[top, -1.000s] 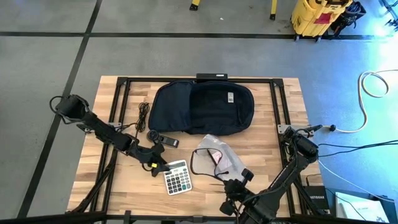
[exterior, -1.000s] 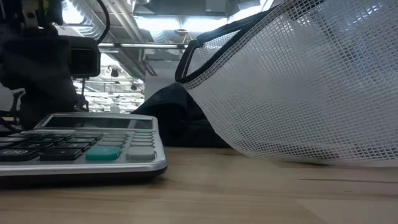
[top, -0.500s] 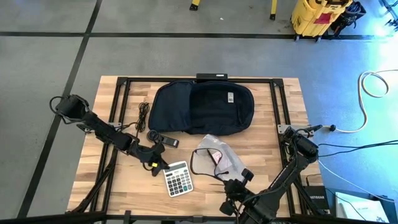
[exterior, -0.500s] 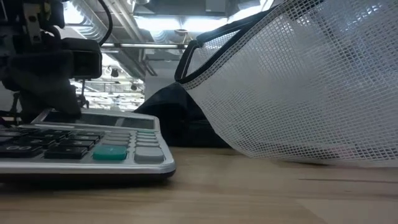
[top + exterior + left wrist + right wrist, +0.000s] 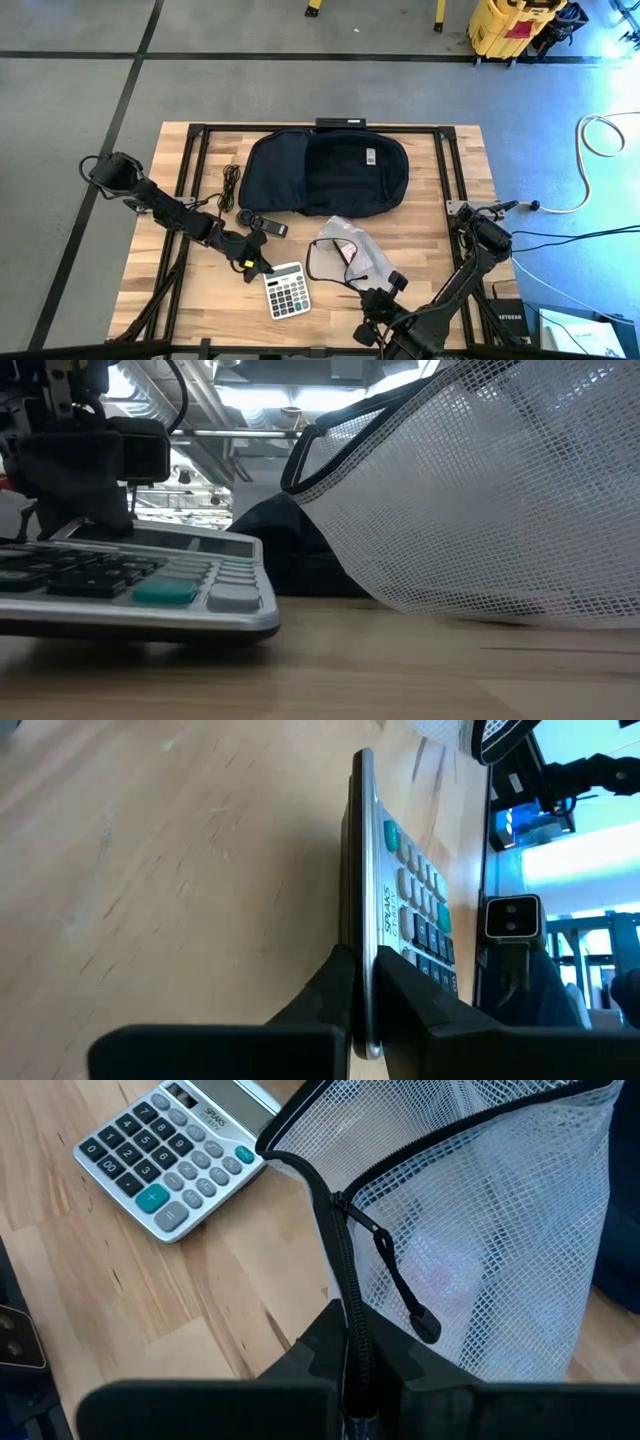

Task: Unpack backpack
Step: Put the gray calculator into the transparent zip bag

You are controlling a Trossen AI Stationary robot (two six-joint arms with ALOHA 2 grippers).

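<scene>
Left gripper (image 5: 362,1020) low over the near-left part of the tabletop (image 5: 450,250), jaws now pinched on the display end of the calculator (image 5: 286,291). A second ago those jaws stood spread beside it; they have since closed. Left wrist view shows the calculator's thin edge clamped between the two dark fingers.

Low view: the calculator (image 5: 130,585) has tipped, its gripped end raised, and a sliver of shadow shows beneath its near edge. A second ago it lay flat. High view: it has shifted only slightly and sits just beside the mesh pouch (image 5: 345,255).

Right gripper (image 5: 355,1380) at the near edge of the tabletop, jaws pressed together on the black zippered rim of the white mesh pouch (image 5: 480,1230), holding it up so the mesh drapes across the low view. No change there over the second.

The backpack (image 5: 325,172) lies flat at the far centre of the tabletop, well apart from both grippers, dark fabric with a small white label showing. A black cable (image 5: 231,185) and a small dark device (image 5: 262,224) lie between it and the left arm.

Judgement: calculator and pouch are already out of the bag; the fresh grip suggests the calculator is about to be repositioned, a tidying step late in the unpacking. The edge grip is thin, so it could slip.
</scene>
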